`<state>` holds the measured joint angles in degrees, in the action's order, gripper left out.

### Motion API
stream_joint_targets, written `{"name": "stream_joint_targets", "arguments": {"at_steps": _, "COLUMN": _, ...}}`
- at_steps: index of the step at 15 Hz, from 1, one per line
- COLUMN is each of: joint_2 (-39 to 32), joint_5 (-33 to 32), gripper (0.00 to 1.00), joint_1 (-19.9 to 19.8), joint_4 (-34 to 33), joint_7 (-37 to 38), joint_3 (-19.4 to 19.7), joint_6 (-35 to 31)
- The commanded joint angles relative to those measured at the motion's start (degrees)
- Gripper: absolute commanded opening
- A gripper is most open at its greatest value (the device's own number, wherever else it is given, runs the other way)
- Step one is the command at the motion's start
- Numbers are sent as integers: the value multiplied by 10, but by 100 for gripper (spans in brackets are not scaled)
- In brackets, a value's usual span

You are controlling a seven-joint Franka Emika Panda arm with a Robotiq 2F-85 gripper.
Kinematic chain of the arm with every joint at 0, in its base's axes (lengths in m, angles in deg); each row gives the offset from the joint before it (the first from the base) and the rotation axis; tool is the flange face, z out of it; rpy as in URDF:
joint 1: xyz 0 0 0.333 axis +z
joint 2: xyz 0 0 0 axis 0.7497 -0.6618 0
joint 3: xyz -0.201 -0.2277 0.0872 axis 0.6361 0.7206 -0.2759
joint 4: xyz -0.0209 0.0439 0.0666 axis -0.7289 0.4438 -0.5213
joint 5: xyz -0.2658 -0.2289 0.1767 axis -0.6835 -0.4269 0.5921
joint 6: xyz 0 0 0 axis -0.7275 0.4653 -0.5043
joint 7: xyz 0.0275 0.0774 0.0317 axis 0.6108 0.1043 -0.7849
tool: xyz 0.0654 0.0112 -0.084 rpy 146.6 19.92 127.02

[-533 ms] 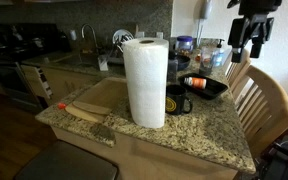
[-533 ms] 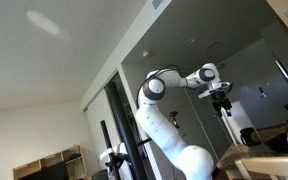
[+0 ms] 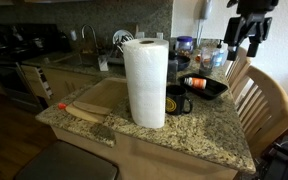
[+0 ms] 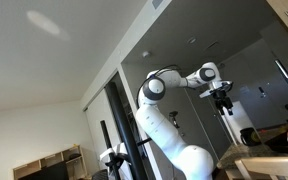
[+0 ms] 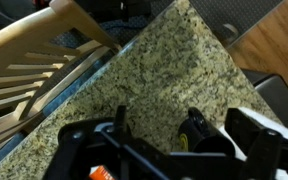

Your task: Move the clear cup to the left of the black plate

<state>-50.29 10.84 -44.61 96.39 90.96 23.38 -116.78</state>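
Observation:
The black plate (image 3: 207, 87) sits on the granite counter to the right of a black mug with a yellow mark (image 3: 177, 100). The clear cup (image 3: 218, 61) seems to stand just behind the plate among other clear items; its outline is faint. My gripper (image 3: 246, 44) hangs open and empty high above the counter's right end, above and right of the cup. It also shows in an exterior view (image 4: 222, 100). In the wrist view the open fingers (image 5: 182, 118) frame the black mug (image 5: 192, 130) far below. The cup is not visible there, but the plate shows at the bottom.
A tall paper towel roll (image 3: 145, 82) stands mid-counter. Clear containers, one with a purple lid, are at the back. A wooden chair (image 3: 262, 100) stands by the counter's right edge and shows in the wrist view (image 5: 44, 50). A sink (image 3: 99, 95) is to the left.
The gripper has shifted very slightly up and to the left in the exterior view. Nothing on the counter has moved.

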Motion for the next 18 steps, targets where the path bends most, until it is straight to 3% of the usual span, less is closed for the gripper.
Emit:
{"name": "stream_joint_targets", "arguments": {"at_steps": 1, "joint_2": -51, "joint_5": 3, "gripper": 100, "joint_1": -38, "joint_4": -61, "joint_7": 34, "joint_3": 30, "joint_6": -49}}
{"name": "stream_joint_targets", "arguments": {"at_steps": 4, "joint_2": -92, "joint_5": -3, "gripper": 100, "joint_1": -74, "joint_4": -111, "joint_7": 51, "joint_3": 73, "joint_6": -90}}
{"name": "stream_joint_targets", "arguments": {"at_steps": 8, "joint_2": -130, "joint_5": -5, "gripper": 100, "joint_1": -119, "joint_4": -130, "joint_7": 81, "joint_3": 130, "joint_6": -148}}
{"name": "stream_joint_targets", "arguments": {"at_steps": 10, "joint_2": -120, "joint_5": 2, "gripper": 100, "joint_1": -120, "joint_4": -131, "joint_7": 152, "joint_3": 128, "joint_6": -148}}
{"name": "stream_joint_targets", "arguments": {"at_steps": 11, "joint_2": -124, "joint_5": -1, "gripper": 100, "joint_1": -119, "joint_4": -123, "joint_7": 93, "joint_3": 139, "joint_6": -145}}
{"name": "stream_joint_targets", "arguments": {"at_steps": 14, "joint_2": -120, "joint_5": -2, "gripper": 100, "joint_1": -116, "joint_4": -129, "joint_7": 142, "joint_3": 132, "joint_6": -145}}
{"name": "stream_joint_targets", "arguments": {"at_steps": 15, "joint_2": -135, "joint_5": -19, "gripper": 100, "joint_1": -115, "joint_4": -138, "joint_7": 146, "joint_3": 126, "joint_6": -142}}
{"name": "stream_joint_targets", "arguments": {"at_steps": 16, "joint_2": -167, "joint_5": -37, "gripper": 100, "joint_1": -124, "joint_4": -153, "joint_7": 217, "joint_3": 120, "joint_6": -169}}
{"name": "stream_joint_targets", "arguments": {"at_steps": 18, "joint_2": -225, "joint_5": -55, "gripper": 100, "joint_1": -130, "joint_4": -170, "joint_7": 267, "joint_3": 131, "joint_6": -212}}
